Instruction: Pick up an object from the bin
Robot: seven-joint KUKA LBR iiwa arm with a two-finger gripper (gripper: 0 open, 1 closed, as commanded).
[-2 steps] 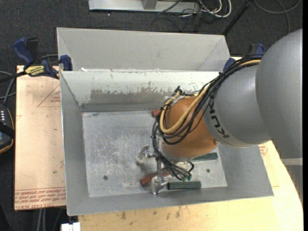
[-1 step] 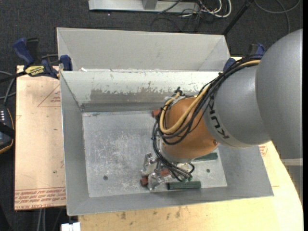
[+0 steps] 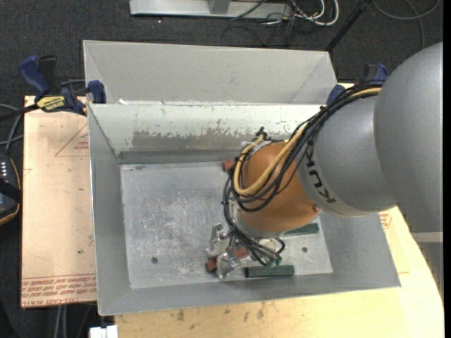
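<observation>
Counting one gripper (image 3: 224,255) low at lower centre, its opening we cannot tell, one dark green bar (image 3: 271,272) just right of it, one red bit (image 3: 229,165) mid-frame, scuffed grey bin (image 3: 162,210), dark floor (image 3: 84,9) beyond.

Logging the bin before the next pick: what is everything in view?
bin: one, grey metal, centre of the view.
flat bar: one, dark green, bin floor by the front wall, beside the claw.
small piece: one, reddish-brown, bin floor on the claw's other side.
red scrap: one, red, near the back wall, half hidden by the cover.
green scrap: one, green, floor under the arm.
claw: one, metal, low over the front floor.
cover: one, orange, on the wrist.
cables: several, yellow and black, looped over the cover.
arm: one, grey, from the view's right.
</observation>
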